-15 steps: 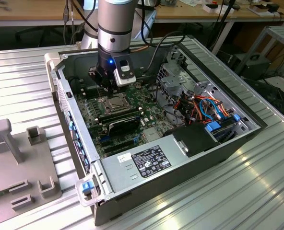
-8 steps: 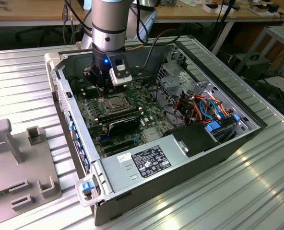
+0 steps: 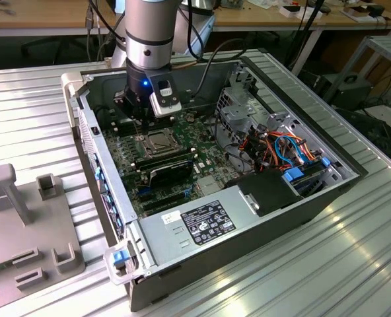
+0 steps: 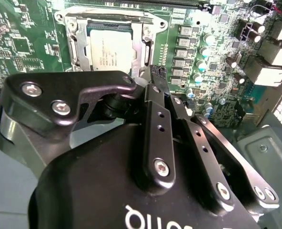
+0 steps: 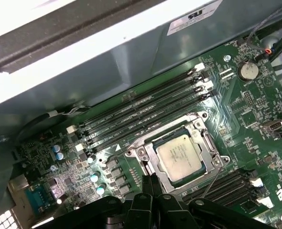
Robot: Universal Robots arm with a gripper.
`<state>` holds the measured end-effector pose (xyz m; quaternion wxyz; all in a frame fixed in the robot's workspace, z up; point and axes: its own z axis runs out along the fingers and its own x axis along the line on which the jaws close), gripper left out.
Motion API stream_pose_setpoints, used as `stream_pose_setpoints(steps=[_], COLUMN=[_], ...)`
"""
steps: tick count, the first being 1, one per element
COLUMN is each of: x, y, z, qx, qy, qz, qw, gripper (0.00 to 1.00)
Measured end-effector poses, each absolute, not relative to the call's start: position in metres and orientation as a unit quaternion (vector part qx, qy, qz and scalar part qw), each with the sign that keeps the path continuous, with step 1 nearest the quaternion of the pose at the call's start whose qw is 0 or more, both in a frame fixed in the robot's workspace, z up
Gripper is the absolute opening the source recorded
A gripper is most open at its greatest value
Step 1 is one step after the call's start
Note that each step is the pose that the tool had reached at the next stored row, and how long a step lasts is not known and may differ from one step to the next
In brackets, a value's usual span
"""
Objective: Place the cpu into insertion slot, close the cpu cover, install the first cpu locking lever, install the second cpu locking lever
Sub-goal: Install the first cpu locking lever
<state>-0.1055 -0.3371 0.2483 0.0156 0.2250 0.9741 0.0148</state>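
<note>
My hand: the gripper [image 5: 150, 181] hangs low inside the open computer case [image 3: 314, 198]. Its fingers are pinched together, with nothing that I can see between them.
Cpu: the cpu [image 5: 181, 155] lies flat in the insertion slot [image 4: 110, 27], just ahead of my fingertips. As far as I can tell we are apart.
Cover: the cpu cover [image 5: 204, 138] seems to lie down over the chip's edges, with the metal top showing through its window. I cannot tell whether it is fully seated.
Lever: what I take for a locking lever [image 5: 212, 182], a thin metal rod, runs along one flank of the socket, off to one side of my fingertips. It looks unhooked to me.
Risk, slipping: my closed tips make a narrow point and the rod is thin and round. If I push on it off-centre, I could skid off and jab the motherboard [image 5: 255, 109].
Risk, cover: if the frame is not truly flat, forcing a lever over it could pinch the chip askew and bend the contacts beneath.
Risk, spring: a lever pushed down but not caught under its hook could snap back up against my fingers.
Risk, neighbours: the capacitors [image 5: 95, 179] stand near my other side and the memory slots [image 5: 146, 109] lie beyond the socket. A wide sweep could clip either.
</note>
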Motion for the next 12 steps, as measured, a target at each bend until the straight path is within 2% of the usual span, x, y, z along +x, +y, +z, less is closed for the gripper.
stream_pose_setpoints(steps=[12], x=[-0.116], y=[-0.336], z=[0.256], qx=[0.168], qy=[0.986], qz=[0.016], qw=[0.014], gripper=[0.11])
